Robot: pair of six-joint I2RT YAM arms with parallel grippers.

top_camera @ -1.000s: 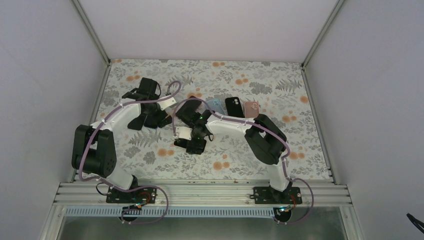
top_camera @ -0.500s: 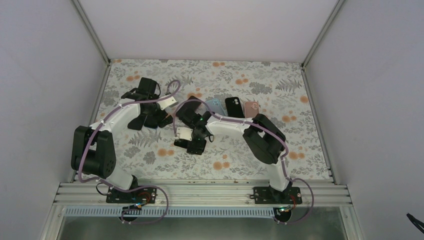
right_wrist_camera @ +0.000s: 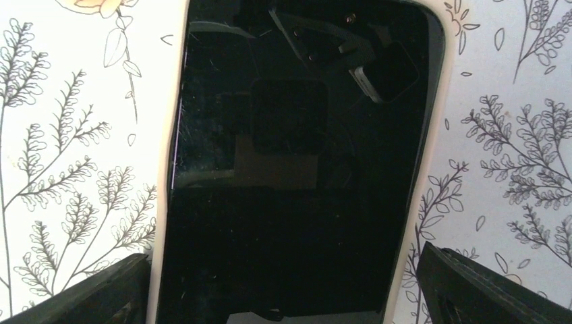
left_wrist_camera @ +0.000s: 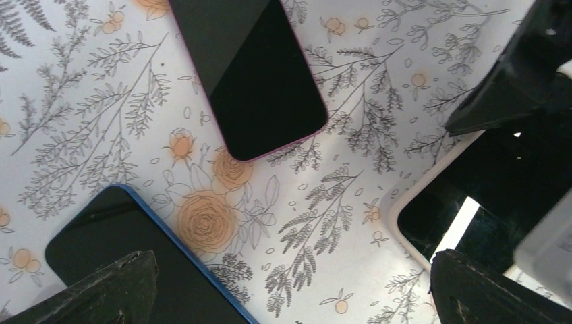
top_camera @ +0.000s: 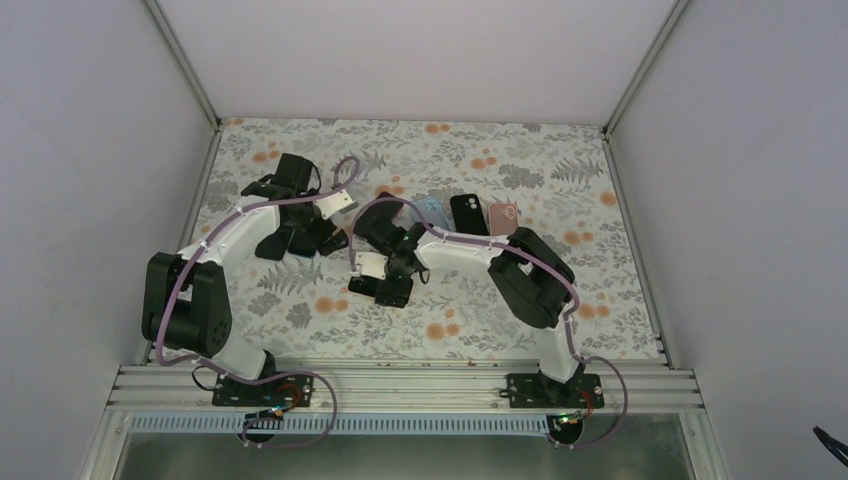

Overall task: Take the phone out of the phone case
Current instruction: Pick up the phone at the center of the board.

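The phone (right_wrist_camera: 297, 169) lies screen-up directly under the right gripper (right_wrist_camera: 287, 287), between its spread jaws; its long axis runs straight ahead of that gripper; it looks slick and rigid, the cream phone case (right_wrist_camera: 164, 202) likely pliable, so a corner rim suits prying; the left gripper (left_wrist_camera: 290, 283), also spread, has the case just to its right.

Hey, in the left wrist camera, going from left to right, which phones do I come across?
In order: black-screened phone in a blue case → black-screened phone in a pink case → black-screened phone in a cream case, partly hidden at the right.
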